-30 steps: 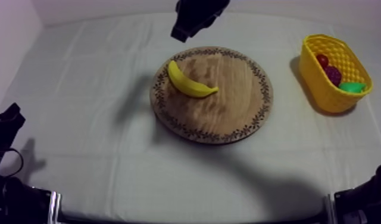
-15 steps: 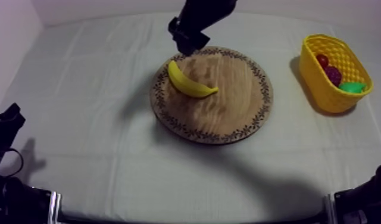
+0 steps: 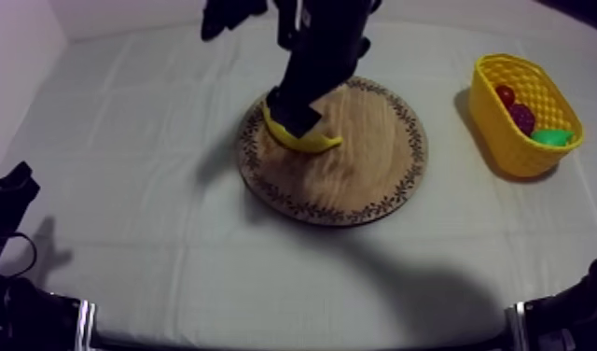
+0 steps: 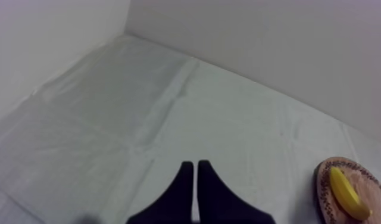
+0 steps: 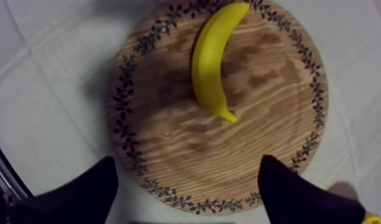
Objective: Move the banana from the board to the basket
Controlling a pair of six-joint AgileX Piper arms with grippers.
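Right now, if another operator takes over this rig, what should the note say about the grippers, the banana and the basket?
left gripper: shut on nothing, at rest at the table's left side, far from the board.
right gripper: open, hovering over the wooden board, nothing between its fingers.
banana: lies on the board near its rim, not gripped.
yellow basket: at the table's right side, with other toy fruit inside.
Done: right arm is placed over the banana.
Left: lower, grip the banana, lift, carry it to the basket, release.
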